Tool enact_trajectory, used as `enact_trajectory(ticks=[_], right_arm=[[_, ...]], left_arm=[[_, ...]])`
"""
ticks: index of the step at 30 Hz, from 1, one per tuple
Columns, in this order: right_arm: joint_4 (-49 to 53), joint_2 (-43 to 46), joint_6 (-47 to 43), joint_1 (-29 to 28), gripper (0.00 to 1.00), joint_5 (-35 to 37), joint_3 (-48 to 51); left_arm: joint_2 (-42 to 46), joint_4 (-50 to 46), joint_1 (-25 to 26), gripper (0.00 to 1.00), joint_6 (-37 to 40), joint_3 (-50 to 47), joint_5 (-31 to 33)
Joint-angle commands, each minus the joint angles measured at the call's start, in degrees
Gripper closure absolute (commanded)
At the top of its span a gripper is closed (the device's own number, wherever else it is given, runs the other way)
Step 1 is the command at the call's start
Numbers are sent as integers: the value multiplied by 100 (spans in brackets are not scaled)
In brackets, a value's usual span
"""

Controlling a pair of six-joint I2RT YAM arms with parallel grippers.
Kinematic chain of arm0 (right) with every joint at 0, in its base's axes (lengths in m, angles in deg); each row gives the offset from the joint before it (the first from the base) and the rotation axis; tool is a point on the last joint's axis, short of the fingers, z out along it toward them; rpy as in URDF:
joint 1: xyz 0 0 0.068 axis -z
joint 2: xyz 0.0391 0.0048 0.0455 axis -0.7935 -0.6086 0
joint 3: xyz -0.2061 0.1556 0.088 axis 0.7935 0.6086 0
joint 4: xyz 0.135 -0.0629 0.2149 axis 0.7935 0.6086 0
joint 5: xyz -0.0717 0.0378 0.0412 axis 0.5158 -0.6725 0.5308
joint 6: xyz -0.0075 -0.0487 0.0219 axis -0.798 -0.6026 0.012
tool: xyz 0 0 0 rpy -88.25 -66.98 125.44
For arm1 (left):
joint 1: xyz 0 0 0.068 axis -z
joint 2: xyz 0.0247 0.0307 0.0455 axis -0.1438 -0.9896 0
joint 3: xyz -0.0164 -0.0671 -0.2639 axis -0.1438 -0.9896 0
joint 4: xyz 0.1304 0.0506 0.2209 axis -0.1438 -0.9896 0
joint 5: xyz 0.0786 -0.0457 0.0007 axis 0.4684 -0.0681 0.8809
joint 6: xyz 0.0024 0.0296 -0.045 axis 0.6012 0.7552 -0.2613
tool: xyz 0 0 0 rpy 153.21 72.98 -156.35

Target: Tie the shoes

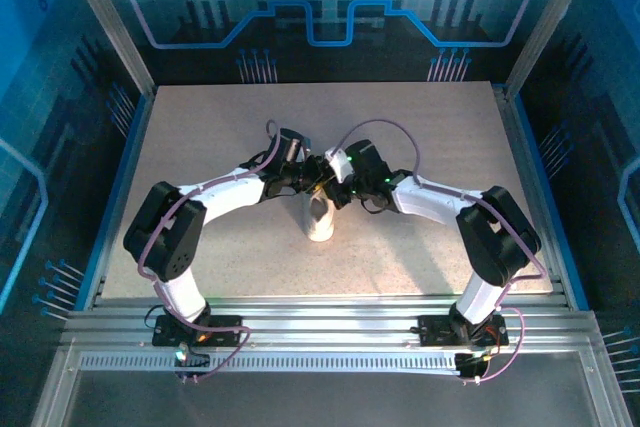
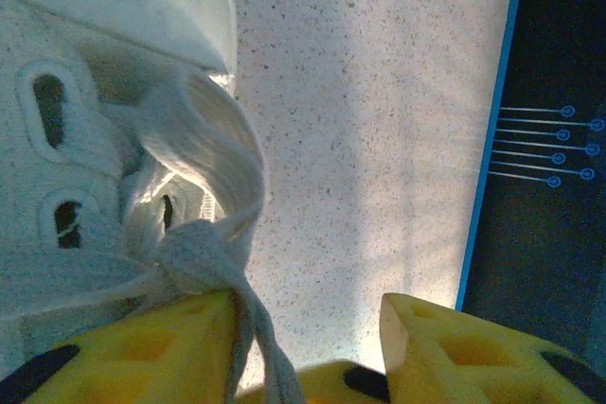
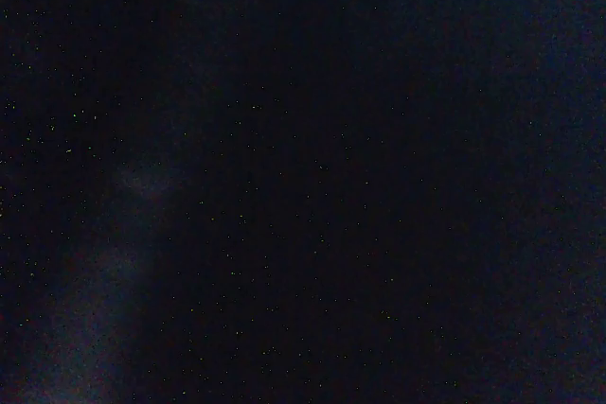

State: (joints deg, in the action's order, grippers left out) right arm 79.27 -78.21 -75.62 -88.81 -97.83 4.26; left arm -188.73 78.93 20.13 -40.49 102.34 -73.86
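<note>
The white sneaker (image 1: 320,219) sits mid-table between the arms. Left gripper (image 2: 308,314) stands parted around the lace (image 2: 256,347) below the knot (image 2: 194,257) — probably poised to pull it tight. Right gripper (image 1: 335,169) — closed, hold unclear.

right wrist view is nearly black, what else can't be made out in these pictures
- Right wrist view: too dark to name anything.
- Left wrist view: the shoe is cut off by the left edge. The lace runs off the bottom edge beside the left pincer.
- Top view: both wrists cover the far end of the shoe. Whether the shut right pincer holds the lace is hidden.
</note>
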Motion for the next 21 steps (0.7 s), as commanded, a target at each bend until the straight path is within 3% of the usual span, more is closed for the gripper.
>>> enact_trajectory(ticks=[1,5,9,14,21], right_arm=[[460,-102,-519,-215,96,-6,-443],[831,-185,-629,-231,88,-111,-665],[877,-138,-540,-203,70,-313,-644],[757,17,-159,-7,56,-925,-471],[321,425,561,418,53,-1692,46]], left_arm=[[-101,152,60,61,-13,48,-212],[-104,267,1,79,14,-119,-375],[22,454,-128,100,24,-410,-426],[225,530,-363,100,161,-677,-464],[459,780,-553,100,254,-980,-466]])
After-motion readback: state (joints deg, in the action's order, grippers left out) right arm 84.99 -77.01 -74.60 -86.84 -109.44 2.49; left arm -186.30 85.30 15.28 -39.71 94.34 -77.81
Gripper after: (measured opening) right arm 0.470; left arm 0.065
